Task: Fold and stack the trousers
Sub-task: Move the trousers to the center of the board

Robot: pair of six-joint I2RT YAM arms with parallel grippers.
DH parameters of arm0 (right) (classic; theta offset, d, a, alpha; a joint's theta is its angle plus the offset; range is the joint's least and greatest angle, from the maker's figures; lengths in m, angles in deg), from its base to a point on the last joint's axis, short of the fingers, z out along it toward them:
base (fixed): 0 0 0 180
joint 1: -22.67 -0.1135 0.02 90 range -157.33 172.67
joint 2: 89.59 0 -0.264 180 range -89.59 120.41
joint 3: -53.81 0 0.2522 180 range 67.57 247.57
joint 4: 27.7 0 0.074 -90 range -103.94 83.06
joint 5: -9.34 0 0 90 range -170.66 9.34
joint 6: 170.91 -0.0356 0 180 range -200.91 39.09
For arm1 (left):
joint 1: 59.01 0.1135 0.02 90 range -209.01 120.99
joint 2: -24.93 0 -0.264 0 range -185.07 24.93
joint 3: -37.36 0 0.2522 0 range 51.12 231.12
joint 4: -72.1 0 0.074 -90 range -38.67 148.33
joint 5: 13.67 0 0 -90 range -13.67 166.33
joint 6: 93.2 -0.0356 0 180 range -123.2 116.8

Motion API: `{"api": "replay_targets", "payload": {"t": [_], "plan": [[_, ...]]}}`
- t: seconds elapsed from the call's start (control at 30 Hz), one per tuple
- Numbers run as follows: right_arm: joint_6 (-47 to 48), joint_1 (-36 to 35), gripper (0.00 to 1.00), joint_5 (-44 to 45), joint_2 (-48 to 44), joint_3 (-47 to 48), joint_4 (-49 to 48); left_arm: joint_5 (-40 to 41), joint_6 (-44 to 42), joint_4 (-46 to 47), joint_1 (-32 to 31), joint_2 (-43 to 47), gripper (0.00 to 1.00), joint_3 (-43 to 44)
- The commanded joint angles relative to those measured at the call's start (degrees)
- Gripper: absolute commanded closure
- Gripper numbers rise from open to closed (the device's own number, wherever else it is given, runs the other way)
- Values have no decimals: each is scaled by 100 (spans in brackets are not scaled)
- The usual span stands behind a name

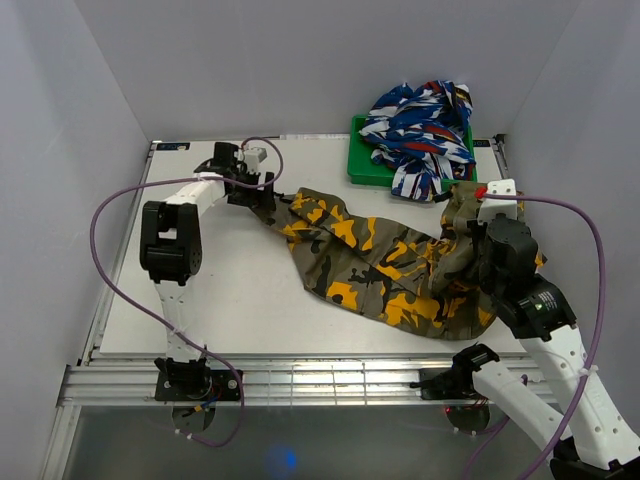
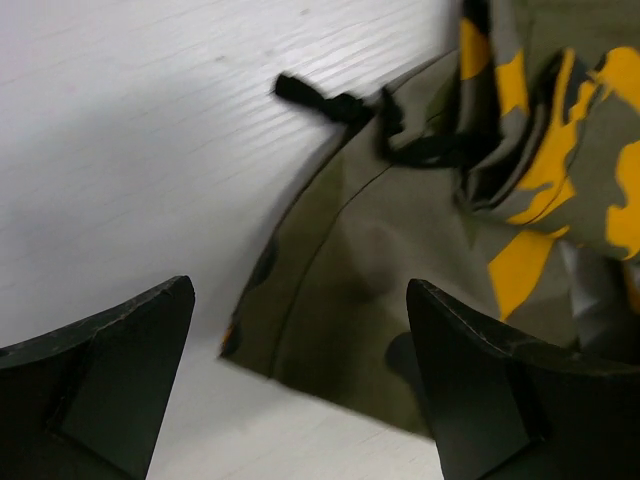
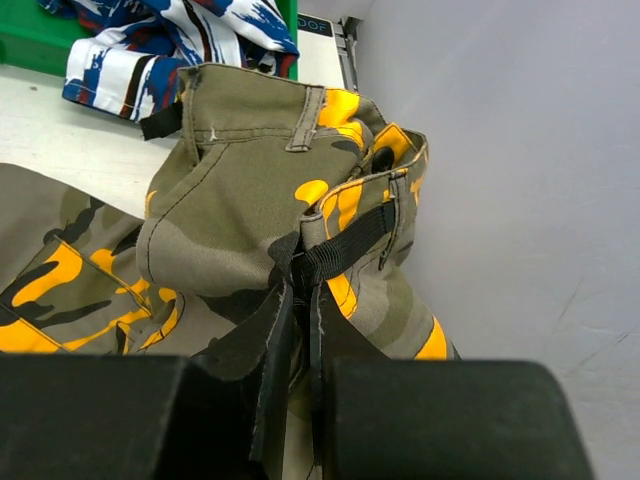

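The camouflage trousers [image 1: 380, 262] lie crumpled across the middle and right of the table, olive with black and orange-yellow patches. My left gripper [image 1: 262, 205] is open and hovers over the left end of the trousers; its view shows an olive hem corner [image 2: 330, 290] between the fingers [image 2: 480, 380], with a black strap [image 2: 330, 105] beyond. My right gripper [image 1: 478, 222] is shut on the trousers' waistband fold [image 3: 300, 270] beside a black webbing strap [image 3: 350, 245] and holds that end lifted at the right side.
A green tray [image 1: 365, 165] at the back right holds a pile of blue, white and red patterned cloth [image 1: 420, 135], also in the right wrist view [image 3: 170, 45]. White walls enclose the table close on the right [image 3: 520, 150]. Purple cables loop from both arms.
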Motion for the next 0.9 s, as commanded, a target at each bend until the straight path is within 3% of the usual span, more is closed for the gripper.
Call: {"api": "replay_targets", "payload": {"t": [0.0,0.27,0.43,0.63,0.77,0.83,0.87], "plan": [[86,34,92,270,-87,109,-497,96,585,283,-298,-9,2,415],[104,60,92,33,107,399,-348,-966,2376,476,-334,-869,2,864],[60,69,92,-116,212,434,-268,-1837,3011,906,-377,-1073,2,672],[-63,78,92,-336,291,320,-259,-1734,2916,1074,-623,-1135,2,697],[-116,78,92,-371,388,241,-259,-619,2328,531,-948,-1240,2,890],[-116,78,92,-354,406,214,-268,-127,1995,223,-1132,-1380,11,1145],[-107,78,92,-336,423,206,-268,154,1914,-83,-1168,-1564,38,1241]]}}
